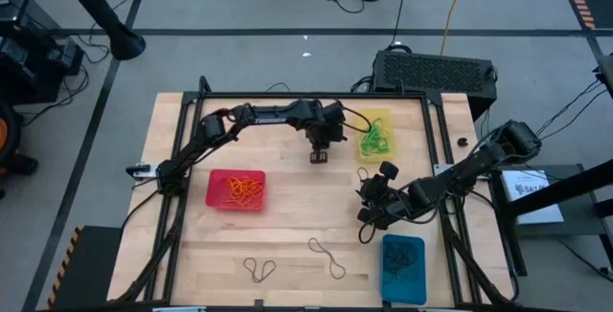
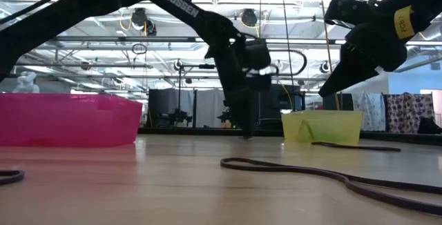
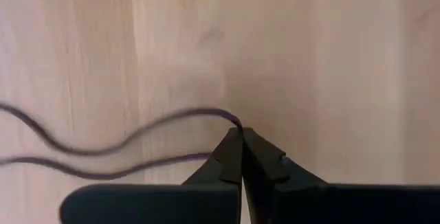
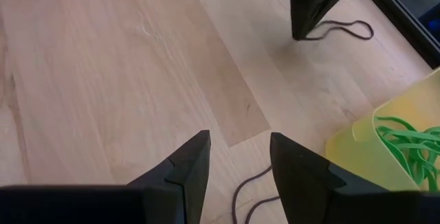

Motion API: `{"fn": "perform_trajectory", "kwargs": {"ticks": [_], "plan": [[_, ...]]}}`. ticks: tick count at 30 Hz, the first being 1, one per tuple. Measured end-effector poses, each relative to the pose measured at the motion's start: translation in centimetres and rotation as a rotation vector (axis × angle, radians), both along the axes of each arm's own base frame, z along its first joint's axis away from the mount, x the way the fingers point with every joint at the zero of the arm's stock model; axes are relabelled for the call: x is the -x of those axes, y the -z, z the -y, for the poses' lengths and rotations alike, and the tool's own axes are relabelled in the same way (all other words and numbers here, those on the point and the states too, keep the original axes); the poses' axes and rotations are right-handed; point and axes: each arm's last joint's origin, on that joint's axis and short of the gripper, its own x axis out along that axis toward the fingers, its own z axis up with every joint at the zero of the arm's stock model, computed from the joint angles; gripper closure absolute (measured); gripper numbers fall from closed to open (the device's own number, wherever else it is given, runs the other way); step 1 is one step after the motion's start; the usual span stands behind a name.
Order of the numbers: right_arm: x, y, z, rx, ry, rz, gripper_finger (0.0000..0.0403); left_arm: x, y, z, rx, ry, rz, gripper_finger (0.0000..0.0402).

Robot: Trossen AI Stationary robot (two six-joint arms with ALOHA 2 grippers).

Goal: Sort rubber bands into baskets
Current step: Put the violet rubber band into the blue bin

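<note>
My left gripper [image 3: 240, 133] stands at the table's far middle [image 1: 319, 155], pointing steeply down, shut on a dark rubber band [image 3: 103, 148]. The rest of that band lies on the wood. My right gripper [image 4: 237, 138] hovers open right of centre [image 1: 369, 212], above another dark band [image 4: 246, 191]. The yellow basket [image 1: 375, 135] holds green bands, the red basket [image 1: 236, 189] orange ones, and the blue basket [image 1: 403, 269] dark ones. Two more dark bands [image 1: 259, 269] [image 1: 328, 257] lie near the front edge. My left gripper pinches the dark band's looped end [image 3: 234, 119] between its two fingertips, coming from above and pointing steeply down. The fingertips sit at the table's surface [image 2: 245, 134]. The band's remaining length [image 4: 344, 29] lies slack on the wood.
A black box [image 1: 436, 71] stands beyond the table's far right corner. A dark frame [image 1: 316, 97] runs along the table's edges. Bare wood lies between the red basket and my right gripper.
</note>
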Motion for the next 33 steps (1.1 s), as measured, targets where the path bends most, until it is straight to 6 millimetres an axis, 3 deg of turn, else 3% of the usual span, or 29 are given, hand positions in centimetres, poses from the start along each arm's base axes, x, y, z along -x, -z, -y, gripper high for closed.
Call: {"fn": "perform_trajectory", "kwargs": {"ticks": [3, 8, 13, 16, 19, 23, 29, 33], "plan": [[0.0, 0.0, 0.0, -0.001, -0.002, -0.004, 0.0257, 0.1, -2.0, 0.3, 0.008, 0.011, 0.018, 0.0399], [0.1, 0.1, 0.0, -0.013, -0.017, -0.031, 0.0257, 1.7, -7.4, 1.2, 0.117, 0.033, 0.065, 0.04], [0.5, 0.1, -0.4, 0.005, -0.055, -0.057, 0.0257, 2.8, -10.7, 4.6, 0.351, 0.166, 0.148, 0.04], [1.7, -0.5, -0.5, 0.002, -0.048, -0.08, 0.0257, 2.4, -11.0, 7.8, 0.383, 0.256, 0.161, 0.0401], [3.6, -1.4, -0.3, -0.026, 0.012, -0.086, 0.0257, 1.5, -10.0, 12.3, 0.373, 0.384, 0.18, 0.0401], [5.9, -2.5, -0.3, -0.005, 0.1, -0.031, 0.0257, 0.1, -9.1, 17.9, 0.262, 0.553, 0.312, 0.0401], [7.6, -2.8, -0.2, 0.044, 0.164, 0.0, 0.0257, -2.0, -10.4, 24.0, 0.13, 0.681, 0.675, 0.0401], [8.0, -2.7, -0.3, 0.049, 0.181, -0.008, 0.0257, -2.7, -10.6, 26.4, 0.098, 0.726, 0.826, 0.0401]]}}
